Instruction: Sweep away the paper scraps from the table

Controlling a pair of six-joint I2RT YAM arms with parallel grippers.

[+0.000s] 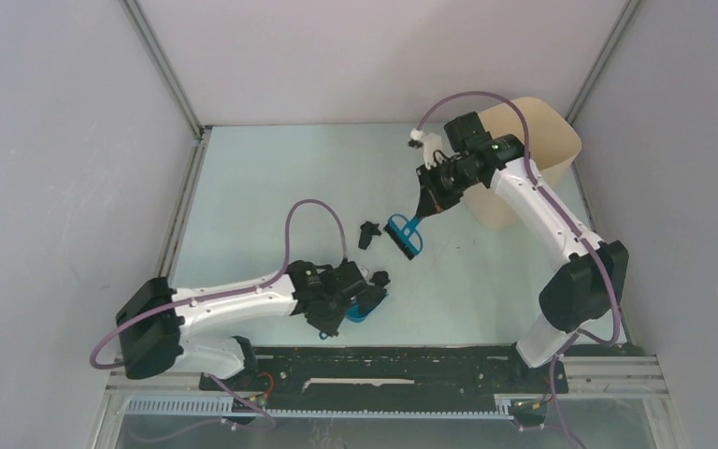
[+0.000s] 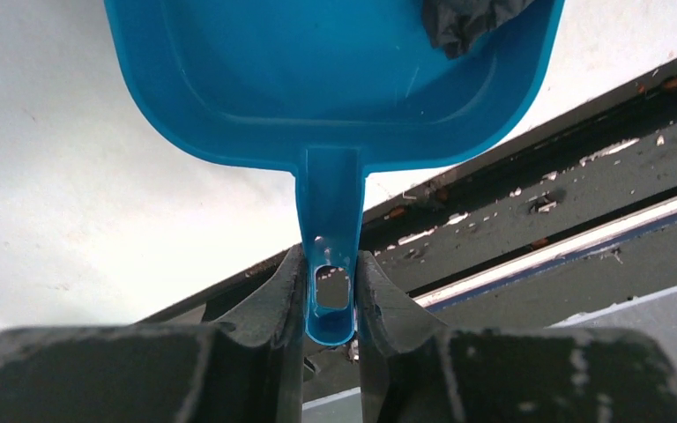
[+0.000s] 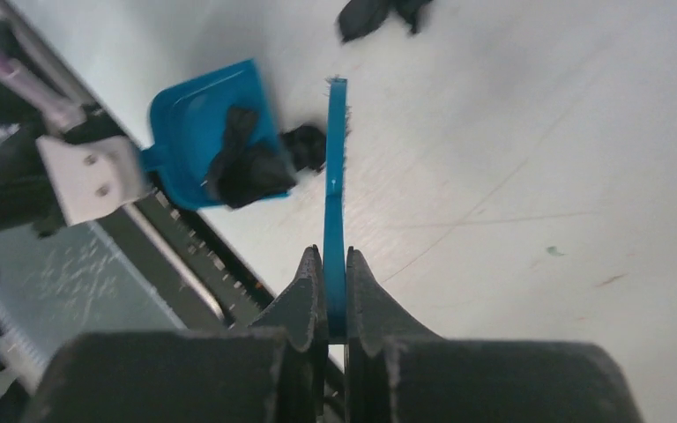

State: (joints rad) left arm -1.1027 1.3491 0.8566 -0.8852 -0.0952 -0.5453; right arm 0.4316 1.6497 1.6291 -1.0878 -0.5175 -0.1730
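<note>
- State of the left pincer?
- Clamped on the handle of the dustpan, down by the near edge of the bench. The right pincer shut tight on the handle of the brush, brush head near mid-bench.
- And the paper scraps?
- One dark wad lying in the pan, a second wad touching its lip, a loose cluster mid-bench just beside the brush.
- Best way to handle the sweep?
- Probably: hold the pan lip flat on the bench, set the bristles down behind the loose cluster, pull in one slow stroke toward the pan. No flicking; light paper likely to skip past.
- Any brand or lettering?
- None legible anywhere.
</note>
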